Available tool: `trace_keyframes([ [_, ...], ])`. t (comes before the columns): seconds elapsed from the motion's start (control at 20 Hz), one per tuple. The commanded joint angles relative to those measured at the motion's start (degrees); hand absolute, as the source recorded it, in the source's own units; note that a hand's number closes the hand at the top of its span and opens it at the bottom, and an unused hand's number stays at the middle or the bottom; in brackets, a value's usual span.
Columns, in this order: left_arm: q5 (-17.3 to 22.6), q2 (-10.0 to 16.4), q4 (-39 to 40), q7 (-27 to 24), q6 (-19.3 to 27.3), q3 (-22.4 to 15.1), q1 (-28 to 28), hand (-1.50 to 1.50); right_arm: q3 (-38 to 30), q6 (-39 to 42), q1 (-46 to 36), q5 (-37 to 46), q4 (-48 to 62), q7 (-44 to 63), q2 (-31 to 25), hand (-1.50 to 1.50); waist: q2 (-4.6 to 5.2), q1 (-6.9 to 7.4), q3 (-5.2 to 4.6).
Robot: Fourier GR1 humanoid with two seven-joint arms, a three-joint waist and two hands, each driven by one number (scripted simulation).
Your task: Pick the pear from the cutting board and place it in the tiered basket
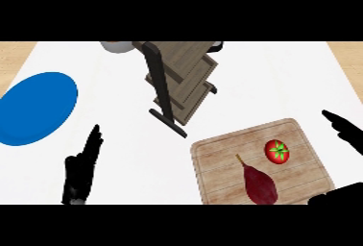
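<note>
White counter (pixel 284 81): pear (pixel 260 186) on cutting board (pixel 220 163), stem far-left; left hand (pixel 81 173), right hand (pixel 346 134) fingers released, straight.

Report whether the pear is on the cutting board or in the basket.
On the cutting board: the dark red pear lies on it beside the tomato.

Bright, even light fills the view. The white tabletop (pixel 127 144) looks pale and flat around the left hand (pixel 81 168), which shows as a solid black shape. Beyond that hand, the tiered basket (pixel 181 77) appears slanted and stretched by perspective.
</note>
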Motion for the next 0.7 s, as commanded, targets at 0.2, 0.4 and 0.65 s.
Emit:
trace_keyframes([
  [0.2,-3.05,-2.12,-1.87,4.12,1.05,0.15,-0.61,0.0,11.15,-0.17,-5.46,13.4,2.48,7.75,6.78,-1.5,0.12,0.12,0.04],
  [0.4,-2.29,-0.53,-0.78,3.24,-1.57,1.99,-0.76,0.0,14.76,3.76,-7.02,15.03,3.38,11.33,5.29,-1.5,0.15,0.31,0.0],
  [0.65,-3.12,-2.95,0.96,0.11,-1.83,2.19,0.02,0.0,17.96,6.05,-12.21,15.78,10.44,13.73,8.71,-1.5,0.24,0.56,0.0],
])
